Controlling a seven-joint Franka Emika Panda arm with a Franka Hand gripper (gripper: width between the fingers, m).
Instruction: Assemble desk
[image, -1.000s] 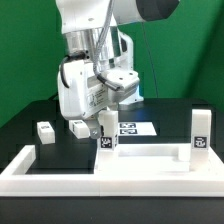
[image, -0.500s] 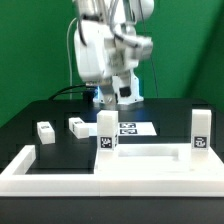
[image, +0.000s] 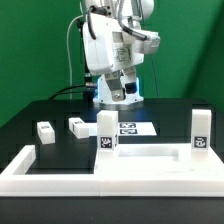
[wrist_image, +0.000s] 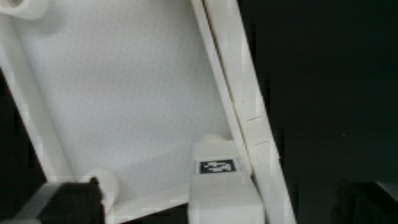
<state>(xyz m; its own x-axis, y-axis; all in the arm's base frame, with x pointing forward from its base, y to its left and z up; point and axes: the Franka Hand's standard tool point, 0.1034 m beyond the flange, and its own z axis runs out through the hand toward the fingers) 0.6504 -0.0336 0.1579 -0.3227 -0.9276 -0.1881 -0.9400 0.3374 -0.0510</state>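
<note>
The white desk top (image: 150, 160) lies at the front of the table with its raised rim up. Two short square white legs stand upright in it, one at the exterior view's left corner (image: 106, 131) and one at the right corner (image: 200, 130). Two more legs lie loose on the black table (image: 45, 131) (image: 78, 126). My gripper (image: 122, 88) hangs high above the table behind the desk top, open and empty. The wrist view looks down into the desk top (wrist_image: 125, 90), on a tagged leg (wrist_image: 219, 170). A dark fingertip (wrist_image: 63, 200) shows at the picture's edge.
The marker board (image: 133, 127) lies flat on the table behind the desk top. A long low white border wall (image: 25, 165) runs along the front and the exterior view's left side. A green backdrop stands behind the arm's base.
My gripper has risen from just above the left standing leg and moved up and towards the exterior view's right. The legs and the desk top have not moved.
</note>
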